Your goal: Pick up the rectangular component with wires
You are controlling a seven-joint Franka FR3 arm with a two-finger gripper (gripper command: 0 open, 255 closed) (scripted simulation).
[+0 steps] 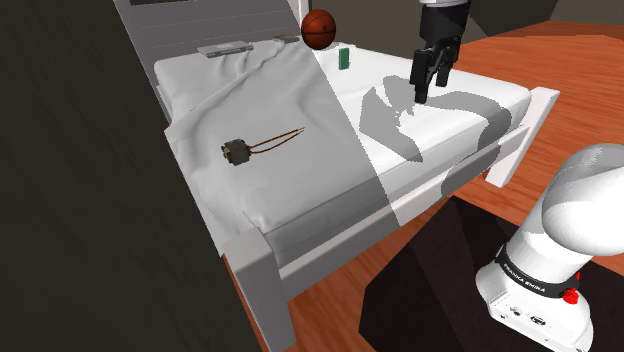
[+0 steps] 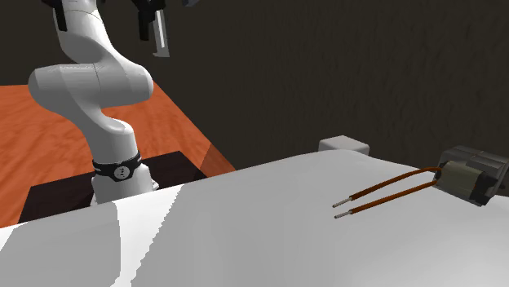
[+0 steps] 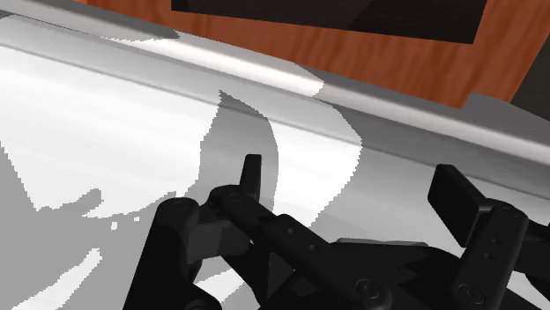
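The rectangular component point(image 1: 237, 152) is a small dark grey block with two thin brown wires point(image 1: 281, 140) trailing from it. It lies on the shaded part of the white bed sheet point(image 1: 300, 90), towards the shoulder view's left. In the second exterior view the component point(image 2: 471, 174) lies at the right with its wires point(image 2: 383, 193) pointing left. My gripper point(image 1: 431, 92) hangs open above the lit part of the bed, far to the right of the component and well off it. In the wrist view the gripper point(image 3: 353, 189) has its fingers point(image 3: 252, 176) wide apart with nothing between them.
A basketball point(image 1: 318, 28) and a small green object point(image 1: 343, 58) sit at the bed's far end, with a flat grey item point(image 1: 225, 48) to their left. The white bed frame point(image 1: 520, 135) edges the mattress. The orange wood floor point(image 1: 570, 90) surrounds my dark stand point(image 1: 440, 290).
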